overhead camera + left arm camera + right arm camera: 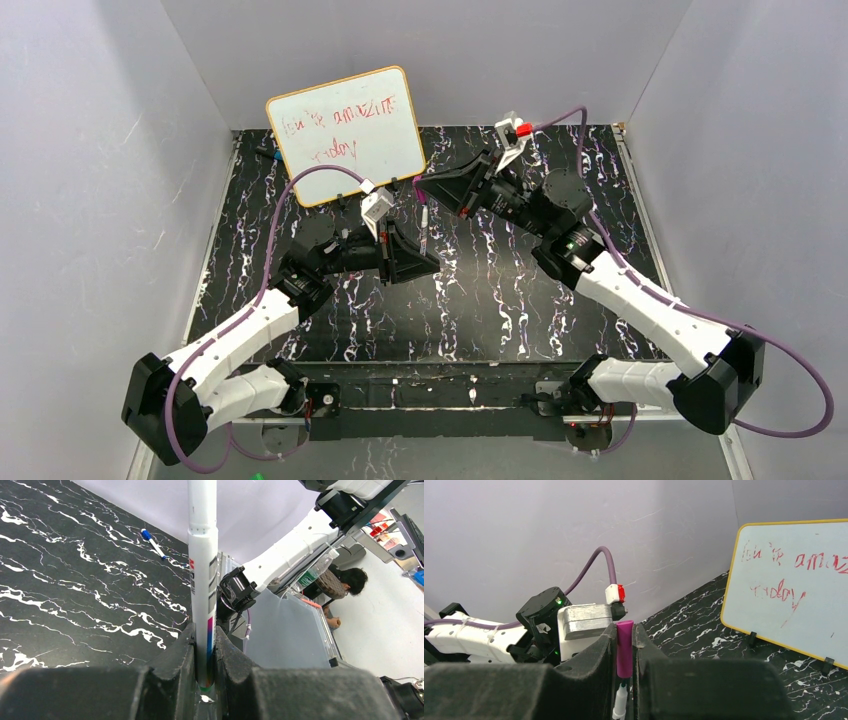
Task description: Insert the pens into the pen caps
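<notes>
My left gripper (424,258) is shut on the white-bodied pen (424,228), gripping its coloured rear end (210,640); the white barrel (202,555) runs up out of the left wrist view. My right gripper (421,187) is shut on a magenta pen cap (418,183), held upright between its fingers (624,647). The pen's white nose (620,702) sits just under the cap, with its dark tip at the cap's open mouth. The pink-red pen and any second cap are out of view.
A yellow-framed whiteboard (345,132) with red writing stands at the back left; it also shows in the right wrist view (794,580). A dark blue-tipped marker (153,543) lies on the black marbled table (500,300) near the back wall.
</notes>
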{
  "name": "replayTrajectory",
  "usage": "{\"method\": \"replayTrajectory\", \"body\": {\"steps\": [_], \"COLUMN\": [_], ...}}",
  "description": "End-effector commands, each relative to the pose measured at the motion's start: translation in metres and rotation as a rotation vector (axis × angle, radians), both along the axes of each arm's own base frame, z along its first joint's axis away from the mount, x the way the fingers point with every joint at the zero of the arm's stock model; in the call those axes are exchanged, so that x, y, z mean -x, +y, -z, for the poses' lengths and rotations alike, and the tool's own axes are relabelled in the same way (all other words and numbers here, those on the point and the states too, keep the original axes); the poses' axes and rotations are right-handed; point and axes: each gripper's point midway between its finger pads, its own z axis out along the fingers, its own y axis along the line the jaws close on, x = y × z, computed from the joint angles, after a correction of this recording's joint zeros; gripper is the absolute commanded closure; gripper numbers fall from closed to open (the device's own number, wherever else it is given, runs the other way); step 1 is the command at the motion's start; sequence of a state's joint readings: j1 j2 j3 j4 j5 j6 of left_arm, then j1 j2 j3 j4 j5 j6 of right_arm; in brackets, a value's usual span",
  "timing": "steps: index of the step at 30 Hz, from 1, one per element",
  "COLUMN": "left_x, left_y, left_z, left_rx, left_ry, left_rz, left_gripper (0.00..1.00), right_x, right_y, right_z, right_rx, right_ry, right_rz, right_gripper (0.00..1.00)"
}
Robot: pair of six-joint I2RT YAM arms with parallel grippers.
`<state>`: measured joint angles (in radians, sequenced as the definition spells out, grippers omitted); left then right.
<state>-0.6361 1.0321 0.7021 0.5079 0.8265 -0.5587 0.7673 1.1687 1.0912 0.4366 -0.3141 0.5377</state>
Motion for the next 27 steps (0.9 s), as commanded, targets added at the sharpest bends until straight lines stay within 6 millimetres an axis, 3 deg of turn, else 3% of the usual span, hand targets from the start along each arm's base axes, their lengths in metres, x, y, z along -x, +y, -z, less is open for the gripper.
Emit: {"method": "replayTrajectory", "body": {"steps": [1,27], "left_x": [0.009,0.009], "left_y": [0.003,0.003], "left_z": [-0.016,-0.015], "left_rx": [0.036,0.033], "left_ry": [-0.066,-0.063], "left_rz": [0.034,0.028], "left_gripper": [1.0,1.0], "right_x": [0.001,0.004], "right_y": [-0.004,-0.015], "right_z": [-0.032,-0.036], "right_rx": [-0.054,-0.045], "right_ry": [-0.079,-0.103], "right_rz": [0.016,0.055], "right_gripper": [0.85,0.85]}}
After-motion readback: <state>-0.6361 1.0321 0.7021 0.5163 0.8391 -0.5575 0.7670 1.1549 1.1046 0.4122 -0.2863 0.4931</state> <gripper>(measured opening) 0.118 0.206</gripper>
